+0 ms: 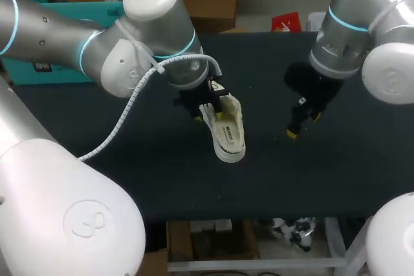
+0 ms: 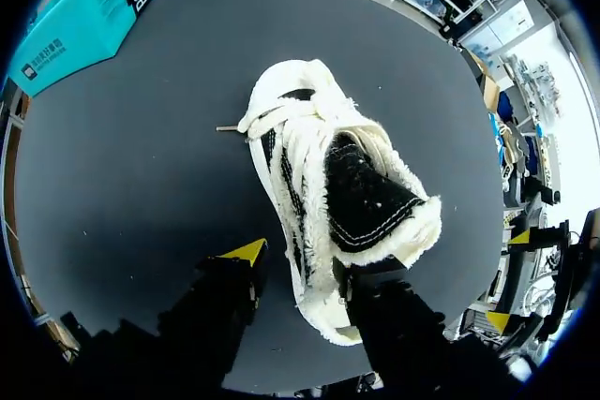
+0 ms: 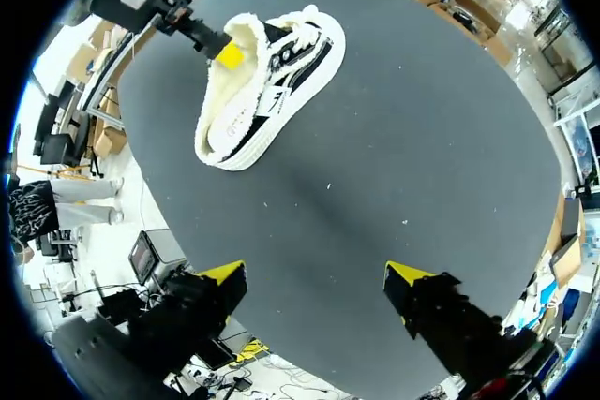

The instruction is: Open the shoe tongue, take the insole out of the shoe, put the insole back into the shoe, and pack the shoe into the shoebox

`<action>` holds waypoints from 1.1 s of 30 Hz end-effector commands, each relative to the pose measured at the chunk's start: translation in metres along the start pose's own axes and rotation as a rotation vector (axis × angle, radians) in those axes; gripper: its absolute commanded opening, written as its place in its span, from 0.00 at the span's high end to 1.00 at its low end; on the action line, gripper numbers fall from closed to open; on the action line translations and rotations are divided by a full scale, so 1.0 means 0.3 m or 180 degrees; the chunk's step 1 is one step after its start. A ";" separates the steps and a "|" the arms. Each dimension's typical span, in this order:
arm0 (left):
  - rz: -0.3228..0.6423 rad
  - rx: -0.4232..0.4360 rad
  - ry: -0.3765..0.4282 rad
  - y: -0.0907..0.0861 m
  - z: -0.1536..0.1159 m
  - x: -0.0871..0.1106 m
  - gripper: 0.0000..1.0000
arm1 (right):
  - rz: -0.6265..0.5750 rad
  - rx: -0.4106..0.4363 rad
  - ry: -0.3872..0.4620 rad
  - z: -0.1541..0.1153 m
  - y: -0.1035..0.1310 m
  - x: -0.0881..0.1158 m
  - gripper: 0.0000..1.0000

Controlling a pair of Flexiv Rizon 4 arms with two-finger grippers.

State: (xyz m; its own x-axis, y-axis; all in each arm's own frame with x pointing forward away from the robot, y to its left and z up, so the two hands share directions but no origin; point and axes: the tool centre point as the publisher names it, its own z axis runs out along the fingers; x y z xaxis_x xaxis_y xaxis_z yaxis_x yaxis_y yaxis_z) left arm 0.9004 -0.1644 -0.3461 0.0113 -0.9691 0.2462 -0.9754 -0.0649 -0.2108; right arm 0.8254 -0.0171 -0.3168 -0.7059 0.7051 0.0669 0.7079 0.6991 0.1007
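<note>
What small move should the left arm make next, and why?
Probably close the left gripper on the side wall of the shoe: one finger sits outside it, the other inside its opening, with a slight gap showing. The right gripper hangs open over the table, too far off to help until the shoe is steadied.

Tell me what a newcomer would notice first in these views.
The white-and-black fleece-lined shoe lies in the middle of the table, with the left gripper at its heel end, fingers open. The right gripper hangs open over bare table beside it, and the teal shoebox sits by the table's far edge.
</note>
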 end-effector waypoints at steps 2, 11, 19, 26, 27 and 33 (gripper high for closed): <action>-0.0035 0.0011 -0.0242 -0.021 0.027 0.016 0.83 | -0.0034 0.0025 -0.0073 0.002 -0.001 0.006 0.00; 0.0018 0.0090 -0.0147 -0.035 -0.001 0.029 1.00 | -0.0010 0.0007 -0.0008 0.008 -0.009 -0.006 0.00; 0.0688 0.0631 0.0335 -0.025 -0.168 -0.023 1.00 | -0.0010 0.0007 -0.0008 0.008 -0.009 -0.006 0.00; 0.1865 0.0768 0.0650 -0.027 -0.308 -0.031 1.00 | -0.0850 0.0015 -0.0262 -0.013 -0.030 -0.033 0.00; 0.2088 0.0785 0.0599 -0.025 -0.325 -0.025 1.00 | -0.1051 0.0124 -0.0207 -0.021 -0.031 -0.045 0.00; 0.3199 0.0797 0.0813 -0.006 -0.428 0.018 1.00 | -0.1994 -0.0040 -0.0505 -0.080 -0.072 -0.065 0.00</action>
State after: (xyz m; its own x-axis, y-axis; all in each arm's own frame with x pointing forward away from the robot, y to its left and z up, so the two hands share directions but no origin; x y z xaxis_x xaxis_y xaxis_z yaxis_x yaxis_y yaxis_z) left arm 0.8871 -0.1537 -0.2541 -0.5408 -0.8263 0.1574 -0.7382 0.3765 -0.5598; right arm 0.8326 -0.0402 -0.3068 -0.9000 0.4319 -0.0587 0.4278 0.9011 0.0707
